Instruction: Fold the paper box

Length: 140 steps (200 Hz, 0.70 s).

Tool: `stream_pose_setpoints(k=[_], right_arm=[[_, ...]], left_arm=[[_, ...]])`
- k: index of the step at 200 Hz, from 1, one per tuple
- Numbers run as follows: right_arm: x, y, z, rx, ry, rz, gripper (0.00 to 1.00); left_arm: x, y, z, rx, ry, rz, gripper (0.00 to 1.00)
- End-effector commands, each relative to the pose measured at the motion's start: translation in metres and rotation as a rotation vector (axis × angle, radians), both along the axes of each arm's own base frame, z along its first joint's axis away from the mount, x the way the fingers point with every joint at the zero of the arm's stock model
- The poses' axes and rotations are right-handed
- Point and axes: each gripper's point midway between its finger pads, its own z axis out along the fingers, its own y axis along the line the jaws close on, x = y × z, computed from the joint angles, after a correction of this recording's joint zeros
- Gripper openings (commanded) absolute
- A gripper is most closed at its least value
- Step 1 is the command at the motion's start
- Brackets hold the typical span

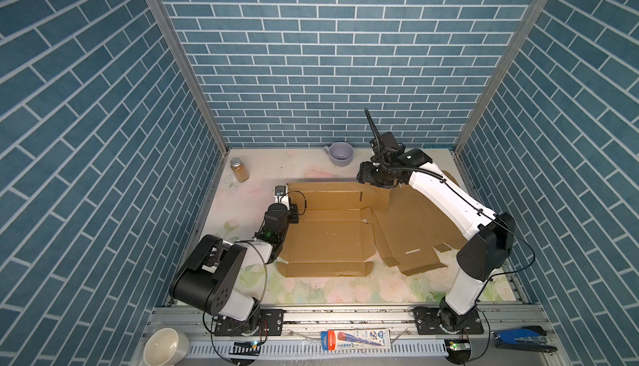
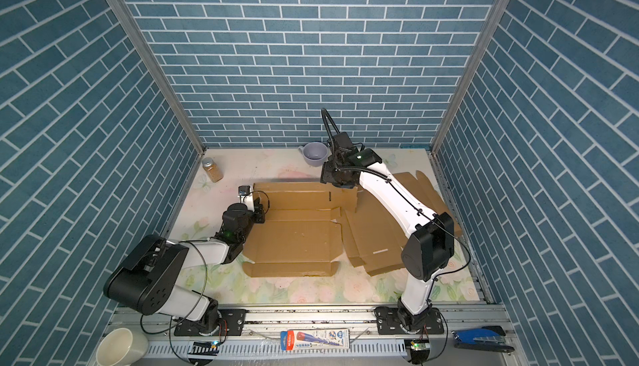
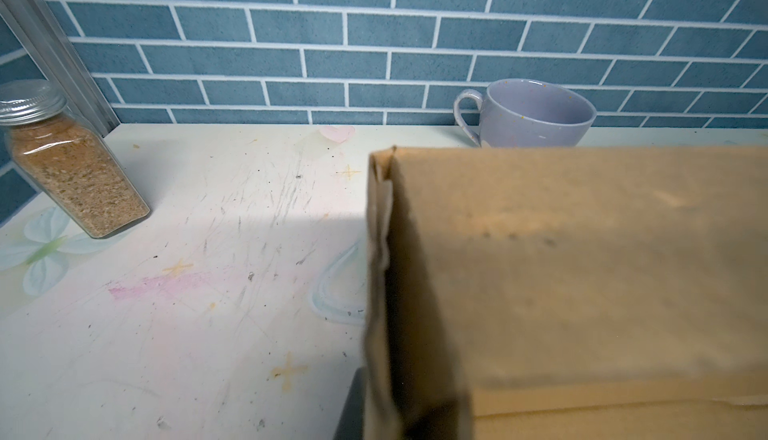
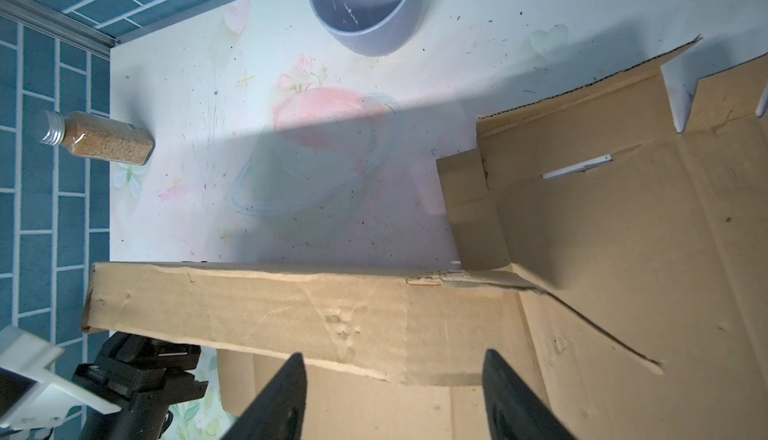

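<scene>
Floral-print table (image 1: 262, 177), walled on three sides in blue brick pattern.

At its centre, the paper box (image 1: 328, 239): a brown cardboard blank with the base panel flat on the table. Rear long wall (image 1: 325, 195) raised upright and doubled over, with a short tab (image 1: 378, 196) at its right end. Front flap (image 1: 325, 269) low along the near edge.

Just right of the box and partly under the right arm (image 1: 442, 198), a flat cardboard panel with flaps.

From the front-left, the left arm (image 1: 249, 250) reaching to the left end of the raised wall. There, the left gripper (image 1: 294, 214), fingers (image 3: 349, 413) pressed together on the doubled cardboard edge, as seen in the left wrist view.

Right arm stretched over the flat panel toward the rear. Right gripper (image 4: 399, 396) above the right part of the same wall, fingers (image 4: 278, 404) partly open, tips over the wall's upper edge. Contact with the cardboard not determinable.

Behind the box, near the back wall, a lavender cup (image 1: 340, 153), upright, handle to the left in both top views.

Off the table, on the front rail: cream mug (image 1: 166, 347), blue stapler (image 1: 522, 338), printed packet (image 1: 356, 339).

In the rear-left corner, well apart from the box, a glass spice jar (image 1: 239, 170) with a metal cap, filled with tan powder.
</scene>
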Motion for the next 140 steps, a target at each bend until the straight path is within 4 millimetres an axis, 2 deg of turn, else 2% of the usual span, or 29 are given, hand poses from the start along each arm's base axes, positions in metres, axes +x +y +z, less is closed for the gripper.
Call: stream_pose_setpoints(k=[1, 45, 78, 101, 114, 140], right_arm=[[-0.004, 0.006, -0.012, 0.014, 0.034, -0.023, 0.67], [0.001, 0.022, -0.042, 0.064, 0.107, -0.04, 0.66], [-0.004, 0.034, -0.057, 0.114, 0.164, -0.038, 0.65], [-0.006, 0.037, -0.057, 0.141, 0.169, -0.034, 0.64], [-0.007, 0.039, -0.055, 0.171, 0.162, -0.032, 0.6], [-0.005, 0.036, -0.043, 0.195, 0.139, -0.013, 0.55]], left_arm=[[0.0, -0.002, 0.003, -0.005, -0.02, -0.006, 0.04], [0.0, -0.004, 0.002, -0.009, -0.02, -0.011, 0.04], [0.0, -0.005, 0.003, -0.01, -0.021, -0.013, 0.04], [0.0, -0.004, 0.002, -0.012, -0.019, -0.012, 0.04], [0.0, -0.004, 0.002, -0.012, -0.02, -0.01, 0.04], [0.001, -0.004, 0.005, -0.008, -0.027, -0.009, 0.04]])
